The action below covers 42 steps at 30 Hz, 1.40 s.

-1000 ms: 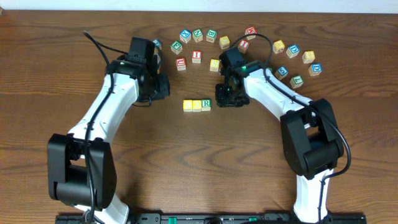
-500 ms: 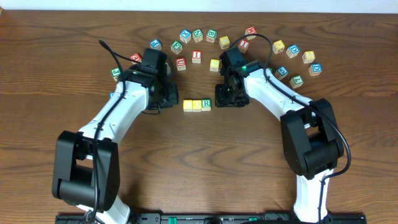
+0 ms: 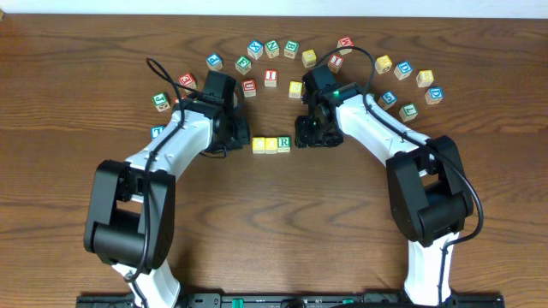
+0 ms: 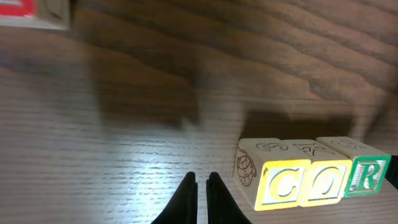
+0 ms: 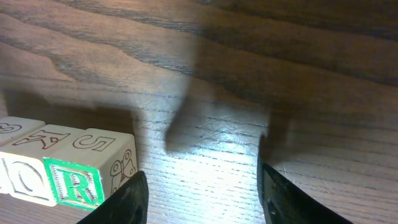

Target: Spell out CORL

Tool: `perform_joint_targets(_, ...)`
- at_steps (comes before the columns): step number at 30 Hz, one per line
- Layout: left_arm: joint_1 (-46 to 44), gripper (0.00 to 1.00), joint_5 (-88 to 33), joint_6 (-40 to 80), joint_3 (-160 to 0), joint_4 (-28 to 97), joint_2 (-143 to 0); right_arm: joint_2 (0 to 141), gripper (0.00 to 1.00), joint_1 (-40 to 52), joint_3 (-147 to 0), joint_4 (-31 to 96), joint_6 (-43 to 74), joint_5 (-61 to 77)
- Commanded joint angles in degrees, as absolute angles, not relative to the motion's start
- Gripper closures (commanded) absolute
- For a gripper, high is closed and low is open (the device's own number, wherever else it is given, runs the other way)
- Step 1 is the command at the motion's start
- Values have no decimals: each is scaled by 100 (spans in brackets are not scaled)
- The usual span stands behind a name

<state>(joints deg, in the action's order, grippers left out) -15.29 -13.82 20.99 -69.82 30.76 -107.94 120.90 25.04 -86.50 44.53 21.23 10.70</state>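
Note:
Three letter blocks stand in a row mid-table: yellow C (image 3: 259,145), yellow O (image 3: 271,145) and green R (image 3: 284,143). In the left wrist view they read C (image 4: 283,186), O (image 4: 323,185), R (image 4: 367,177). My left gripper (image 3: 234,138) is shut and empty, its tips (image 4: 200,186) low over the wood just left of the C block. My right gripper (image 3: 310,137) is open and empty, just right of the R block (image 5: 74,183); its fingers (image 5: 202,199) straddle bare wood. I cannot pick out an L block.
Several loose letter blocks lie in an arc along the back, from a green one (image 3: 160,101) at the left, past a red I block (image 3: 271,78) and a yellow one (image 3: 295,88), to a blue one (image 3: 435,94) at the right. A red block (image 4: 31,12) shows in the left wrist view.
My left arm has swung right and towards the row, ending beside the C block and uncovering blocks at the far left. The right arm and the three-block row have stayed put.

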Motion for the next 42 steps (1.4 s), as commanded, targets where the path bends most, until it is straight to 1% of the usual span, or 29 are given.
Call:
perform_joint_targets(1, -1592, 92, -1546, 2126, -6941, 3046, -10925, 11915, 48, 2495, -8739, 4453, 2047, 1046)
perform_joint_targets(13, -1944, 92, -1544, 2064, -6941, 2816, -10932, 11915, 48, 2495, -8739, 4458, 2047, 1046)
perform_joint_targets(23, -1959, 92, -1544, 2064, -6941, 2797, -10932, 11915, 49, 2495, -8739, 4482, 2023, 1046)
perform_joint_targets(33, -1962, 92, -1544, 2064, -6941, 2663, -10932, 11915, 52, 2506, -8737, 4692, 2008, 958)
perform_joint_targets(42, -1970, 92, -1544, 2064, -6941, 2606, -10932, 11915, 59, 2578, -8737, 4670, 2108, 958)
